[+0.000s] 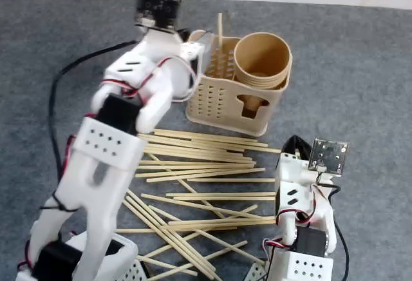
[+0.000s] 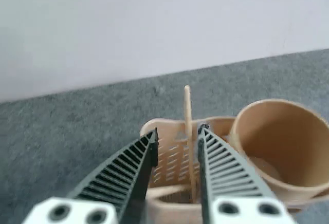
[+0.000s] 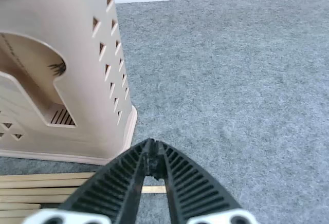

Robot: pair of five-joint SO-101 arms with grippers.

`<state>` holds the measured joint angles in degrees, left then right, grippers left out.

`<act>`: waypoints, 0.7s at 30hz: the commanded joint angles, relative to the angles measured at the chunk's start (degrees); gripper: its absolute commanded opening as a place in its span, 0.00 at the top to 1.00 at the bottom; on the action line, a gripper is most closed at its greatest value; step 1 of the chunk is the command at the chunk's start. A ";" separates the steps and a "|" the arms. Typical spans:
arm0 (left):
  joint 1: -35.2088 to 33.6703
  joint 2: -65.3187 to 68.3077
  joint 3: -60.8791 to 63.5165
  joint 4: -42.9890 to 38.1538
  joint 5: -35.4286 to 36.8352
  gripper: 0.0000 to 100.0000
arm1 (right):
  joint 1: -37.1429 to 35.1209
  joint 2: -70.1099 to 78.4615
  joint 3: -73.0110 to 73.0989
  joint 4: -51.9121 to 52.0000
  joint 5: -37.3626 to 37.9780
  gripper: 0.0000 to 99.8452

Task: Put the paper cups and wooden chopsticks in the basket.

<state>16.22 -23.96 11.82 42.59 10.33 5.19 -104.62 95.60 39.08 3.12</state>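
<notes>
- The left gripper [image 2: 178, 130] hangs with its fingers spread and nothing between them; just beyond and below its tips is the basket [image 1: 219, 104], and one upright chopstick [image 2: 187, 111] stands in the compartment nearest that gripper, close to one finger.
- The paper cups [image 1: 261, 55] sit stacked in the basket's other compartment, on the far side of the upright chopstick from the left gripper – that part of the task looks done.
- The loose chopsticks [image 1: 199, 158] lie on the table [image 1: 360, 68], back toward the arm's base from the left gripper and well below it; most have their long axes running crosswise to the arm, a few fanned at angles nearer the base.
- The right gripper [image 3: 151, 149] is clenched on nothing, tips together; it hovers low with the end of one loose chopstick directly under its tips and the basket's foot just ahead of it – in my judgement it is the nearer hand for the next pick.
- Judgement: the sticks lie packed side by side, so closing on one alone is tight; bare table lies open on the side of the right gripper away from the pile, while the basket's wall hems it in ahead.
</notes>
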 commanded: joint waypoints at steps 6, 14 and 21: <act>-13.49 -4.26 -0.13 13.19 0.79 0.94 | 0.22 -0.84 1.01 -1.19 0.62 0.99; -22.55 -4.35 9.36 13.45 0.70 0.99 | 0.22 -0.84 1.01 -1.19 0.62 0.99; -28.18 -4.35 17.89 13.36 0.97 0.99 | 0.22 -0.84 1.01 -0.84 0.62 0.99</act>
<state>-9.54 -26.15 27.47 56.13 10.68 5.19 -104.62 95.60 39.08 3.12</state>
